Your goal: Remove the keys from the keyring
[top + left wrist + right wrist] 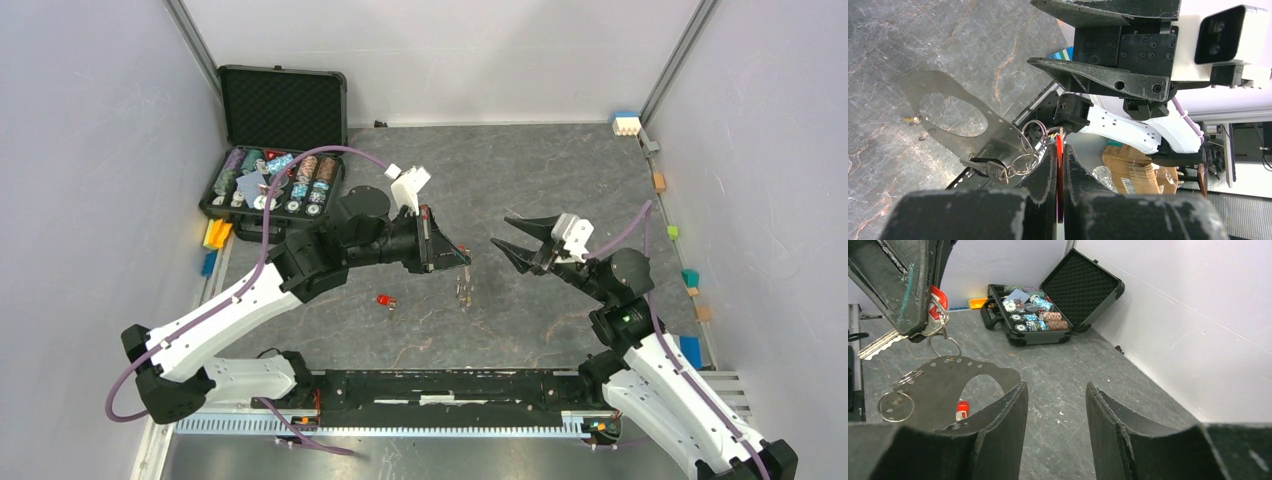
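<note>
My left gripper (460, 256) (1059, 150) is shut on the flat red head of a key (1059, 162), raised above the table. From that key hangs the keyring, a bunch of small silver rings (1030, 145) (945, 342) (464, 287). A black-headed key (989, 168) dangles from the rings, its silver blade (878, 345) pointing sideways. Another red key (386, 300) (962, 409) lies loose on the table below and left of the bunch. A tiny gold piece (910, 119) also hangs with the bunch. My right gripper (499, 231) (1055, 390) is open and empty, facing the bunch a short gap to its right.
An open black case of poker chips (272, 180) (1035, 320) stands at the back left. Small coloured blocks (216, 236) line the left and right table edges (690, 278). White walls close in the dark stone tabletop (560, 170).
</note>
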Robot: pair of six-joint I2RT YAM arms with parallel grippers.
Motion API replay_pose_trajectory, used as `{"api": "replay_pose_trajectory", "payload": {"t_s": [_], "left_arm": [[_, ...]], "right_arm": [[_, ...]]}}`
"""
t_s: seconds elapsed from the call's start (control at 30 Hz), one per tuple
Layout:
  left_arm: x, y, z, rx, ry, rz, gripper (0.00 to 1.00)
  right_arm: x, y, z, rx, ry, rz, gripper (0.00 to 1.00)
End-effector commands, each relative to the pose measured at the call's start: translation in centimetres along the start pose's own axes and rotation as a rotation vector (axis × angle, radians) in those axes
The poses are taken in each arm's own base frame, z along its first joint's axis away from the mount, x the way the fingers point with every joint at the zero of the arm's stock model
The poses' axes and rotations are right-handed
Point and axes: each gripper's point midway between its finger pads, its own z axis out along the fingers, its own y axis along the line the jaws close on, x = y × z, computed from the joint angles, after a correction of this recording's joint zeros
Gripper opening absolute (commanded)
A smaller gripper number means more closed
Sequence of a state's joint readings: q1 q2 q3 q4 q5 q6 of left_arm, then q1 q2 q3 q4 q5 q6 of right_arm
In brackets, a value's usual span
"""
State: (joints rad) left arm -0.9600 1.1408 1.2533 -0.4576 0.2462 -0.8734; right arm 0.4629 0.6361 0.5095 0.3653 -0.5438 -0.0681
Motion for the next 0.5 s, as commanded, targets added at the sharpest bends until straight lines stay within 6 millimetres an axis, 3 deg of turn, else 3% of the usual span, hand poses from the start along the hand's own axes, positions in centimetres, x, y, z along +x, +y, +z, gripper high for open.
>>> {"api": "replay_pose_trajectory", "payload": {"t_s": [0.0,0.47], "left_arm": [[-1.02,-0.99,-0.01,0.046,-0.019,0.068,0.02],[-1.04,-0.45,0.58,0.032,-0.009,0.062,0.02]], "right_arm": [[-0.78,-0.57,-0.21,0.033,-0.034,-0.057,0.52],[-0.07,-0.5,-0.13,0.021,-0.012,-0.075,0.53]]}}
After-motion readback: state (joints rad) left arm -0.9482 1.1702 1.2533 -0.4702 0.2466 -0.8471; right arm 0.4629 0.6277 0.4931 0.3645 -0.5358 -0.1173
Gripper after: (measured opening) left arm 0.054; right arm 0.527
